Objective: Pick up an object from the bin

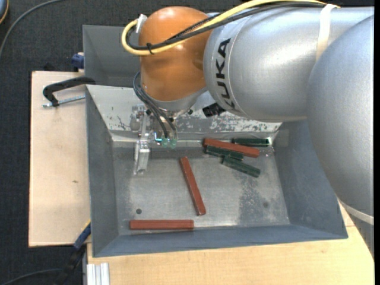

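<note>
Gripper (142, 159) is low in the bin (101, 177), over the back-left part of the floor, just in front of the back wall. It hangs under the orange cover (172, 52) on the wrist, w/ a yellow cable (178, 31) looped over that cover. Arm (285, 58) reaches in from the right and hides most of the bin's back-right side.

Gripper state: can't tell open vs closed from this angle, the wrist blocks most of it. Looks at or v. close to the floor, but I'm not sure it's touching. The floor right around it is plain grey metal.

Things in the bin, all thin flat sticks:
- slanted stick (193, 186): red-brown, mid-floor, runs from near centre-back toward the front-right. It's the closest one to the gripper, on its right and apart from it.
- front stick (161, 224): red-brown, flat along the front wall, left of centre.
- back stick (231, 147): red-brown, near the back wall on the right, lying on or against the green sticks (240, 165). Those are dark green and bunched w/ it, approx 2-3, hard to count.

Back group and front stick are both well apart from the gripper.
</note>
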`<state>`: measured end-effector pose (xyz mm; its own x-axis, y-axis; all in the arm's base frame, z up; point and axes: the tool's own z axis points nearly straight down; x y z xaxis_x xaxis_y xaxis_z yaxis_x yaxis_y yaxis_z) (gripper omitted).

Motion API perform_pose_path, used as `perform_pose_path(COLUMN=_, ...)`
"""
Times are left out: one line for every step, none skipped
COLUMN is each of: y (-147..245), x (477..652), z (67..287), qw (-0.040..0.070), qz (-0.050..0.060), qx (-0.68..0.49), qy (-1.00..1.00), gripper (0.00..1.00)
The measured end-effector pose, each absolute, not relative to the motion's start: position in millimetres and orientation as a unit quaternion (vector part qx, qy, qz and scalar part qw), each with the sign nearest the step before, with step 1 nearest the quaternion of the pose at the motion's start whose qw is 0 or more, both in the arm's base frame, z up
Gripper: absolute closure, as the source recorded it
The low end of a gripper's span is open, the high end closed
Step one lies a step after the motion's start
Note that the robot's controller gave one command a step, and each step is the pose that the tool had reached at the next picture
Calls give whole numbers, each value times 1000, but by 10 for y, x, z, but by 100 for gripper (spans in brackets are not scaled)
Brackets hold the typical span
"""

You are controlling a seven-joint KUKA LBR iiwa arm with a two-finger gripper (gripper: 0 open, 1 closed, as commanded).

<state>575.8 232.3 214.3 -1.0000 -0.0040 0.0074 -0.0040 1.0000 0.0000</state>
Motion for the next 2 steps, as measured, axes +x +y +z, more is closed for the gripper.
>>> perform_pose_path(y=1828, x=6003, z=1936, qw=0, qz=1, qx=89, qy=-996, gripper=0)
perform_pose_path(y=1209, x=5693, z=680, qw=3, qz=0, qx=265, qy=-964, gripper=0)
